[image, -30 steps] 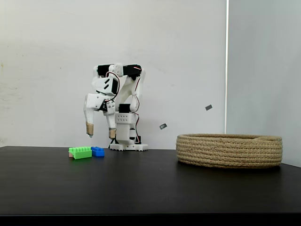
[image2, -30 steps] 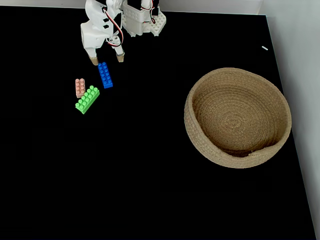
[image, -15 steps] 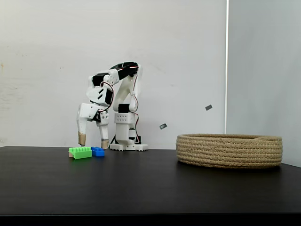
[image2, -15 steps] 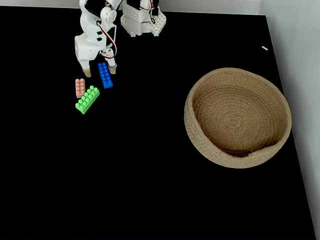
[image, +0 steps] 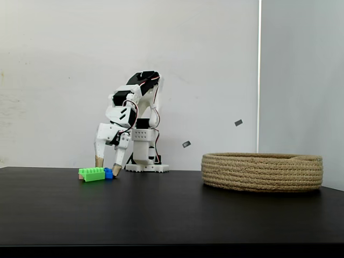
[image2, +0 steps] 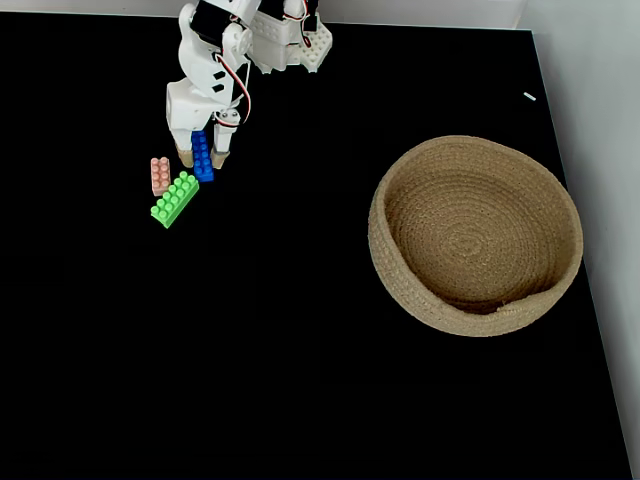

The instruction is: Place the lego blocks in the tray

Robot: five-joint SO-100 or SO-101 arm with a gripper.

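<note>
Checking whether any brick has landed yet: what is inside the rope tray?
The tray shows only its coiled floor; no bricks lie in it. The near wall hides a thin strip of floor at its foot.

I see the green brick (image2: 174,199) lying diagonally on the black table, the pink brick (image2: 160,175) just beside it and the blue brick (image2: 203,160) nearby. The coiled rope tray (image2: 405,295) sits well apart to the right, holding nothing.

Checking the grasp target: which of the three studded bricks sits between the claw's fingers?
The short blue studded brick, flanked by the two tan fingertips of the closing claw. The long green brick and small pink brick lie outside them.
</note>
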